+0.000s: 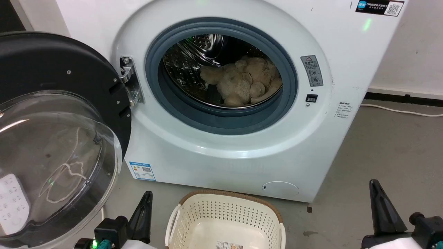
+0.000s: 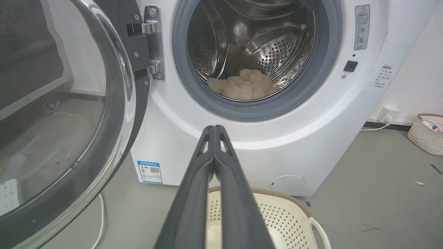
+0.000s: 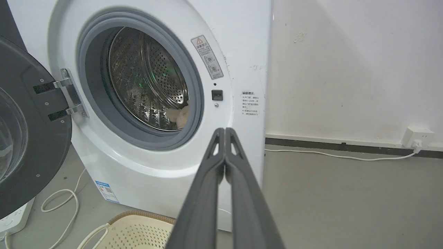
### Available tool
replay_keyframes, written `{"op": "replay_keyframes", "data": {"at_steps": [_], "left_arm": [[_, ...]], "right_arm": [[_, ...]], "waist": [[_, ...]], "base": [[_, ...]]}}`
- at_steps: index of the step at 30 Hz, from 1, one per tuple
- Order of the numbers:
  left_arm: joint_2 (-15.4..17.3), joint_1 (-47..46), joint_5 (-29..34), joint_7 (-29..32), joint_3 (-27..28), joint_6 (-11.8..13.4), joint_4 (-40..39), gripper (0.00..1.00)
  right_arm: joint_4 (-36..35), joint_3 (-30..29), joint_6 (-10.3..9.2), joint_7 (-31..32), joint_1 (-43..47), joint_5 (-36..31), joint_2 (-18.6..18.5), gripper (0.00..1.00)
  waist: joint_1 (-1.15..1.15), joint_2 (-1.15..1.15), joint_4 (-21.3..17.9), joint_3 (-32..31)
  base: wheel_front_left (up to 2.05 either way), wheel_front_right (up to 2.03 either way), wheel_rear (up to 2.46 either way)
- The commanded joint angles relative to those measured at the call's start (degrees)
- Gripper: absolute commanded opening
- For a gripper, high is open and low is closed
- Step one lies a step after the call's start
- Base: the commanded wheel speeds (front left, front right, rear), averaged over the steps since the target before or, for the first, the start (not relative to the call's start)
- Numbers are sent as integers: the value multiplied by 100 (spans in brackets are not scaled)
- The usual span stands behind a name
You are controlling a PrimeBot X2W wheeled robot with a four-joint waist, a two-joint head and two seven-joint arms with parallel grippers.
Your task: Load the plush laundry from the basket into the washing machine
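Observation:
The cream-beige plush laundry point(image 1: 242, 83) lies inside the steel drum of the white washing machine point(image 1: 242, 145), low and to the right; it also shows as plush laundry point(image 2: 244, 86) and a small patch of plush laundry point(image 3: 181, 116). The machine's black-rimmed clear door point(image 1: 59, 138) hangs wide open to the left. The cream basket point(image 1: 225, 221) stands on the floor before the machine, holding just its label. My left gripper point(image 2: 214, 128) is shut with nothing in it, left of the basket point(image 2: 287, 218). My right gripper point(image 3: 225, 130) is shut too, right of the basket point(image 3: 138, 228).
A white cable point(image 3: 62, 200) and a power strip point(image 1: 12, 204) lie on the grey floor under the open door. Another cable point(image 3: 339, 155) runs along the wall to a socket point(image 3: 417, 136). A second small basket point(image 2: 427, 135) sits far right by the wall.

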Motion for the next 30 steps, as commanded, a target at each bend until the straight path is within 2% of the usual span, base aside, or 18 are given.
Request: {"op": "replay_keyframes", "data": {"at_steps": [1, 30], "left_arm": [[-30, -13, 63, 18, 32, 9, -38, 0], [-145, -49, 377, 357, 239, 36, -284, 0]], "right_arm": [[-11, 14, 0, 19, -39, -50, 0, 0], [-44, 144, 1, 361, -156, -214, -1, 0]], "waist": [[0, 0, -5, 1], [0, 0, -141, 31]], "base": [[0, 0, 0], [0, 0, 0]]}}
